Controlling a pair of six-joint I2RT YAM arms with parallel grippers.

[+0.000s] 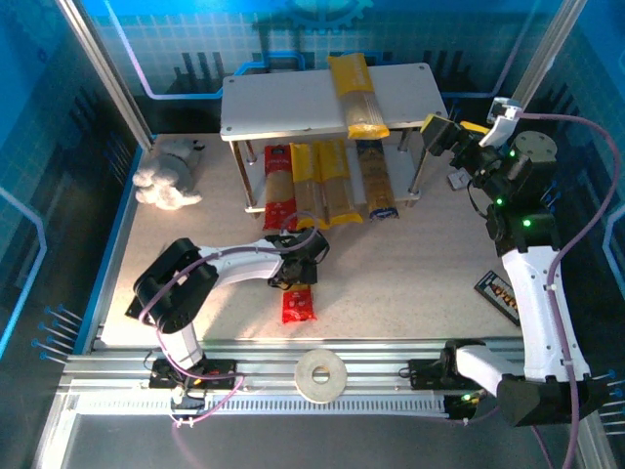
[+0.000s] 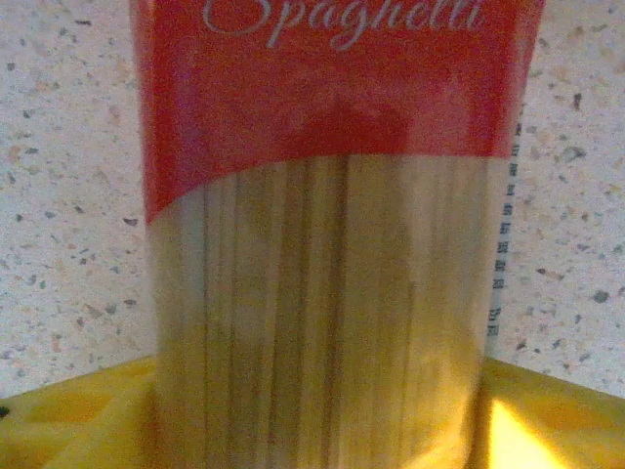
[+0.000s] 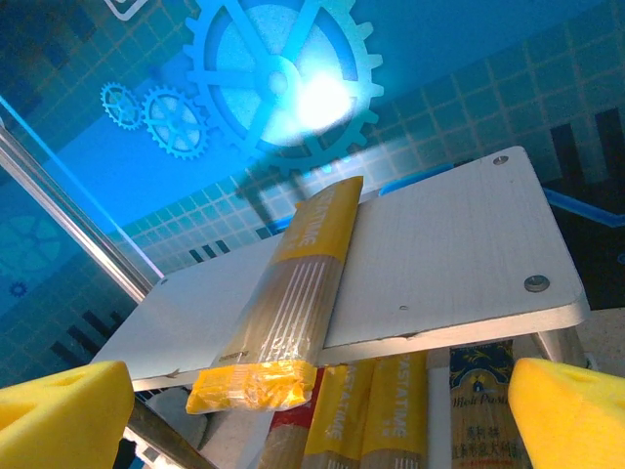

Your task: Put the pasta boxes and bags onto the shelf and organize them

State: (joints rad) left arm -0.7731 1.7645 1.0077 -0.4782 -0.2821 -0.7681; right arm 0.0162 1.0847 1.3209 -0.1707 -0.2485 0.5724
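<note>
Red spaghetti pack (image 1: 298,303) lies in front of shelf (image 1: 283,107); your L gripper (image 1: 293,269) straddles it for pickup, can't tell if clamped. R gripper (image 1: 435,132) beside shelf, wide open, empty.

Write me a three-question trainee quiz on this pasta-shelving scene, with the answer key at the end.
1. True or false: the yellow pack on the shelf's top board overhangs the front edge.
2. How many packs lie on the lower tier? A two, B four, C six.
3. Fill in: the loose pack beneath the left gripper is coloured ___.
Key: 1 true; 2 B; 3 red.
</note>
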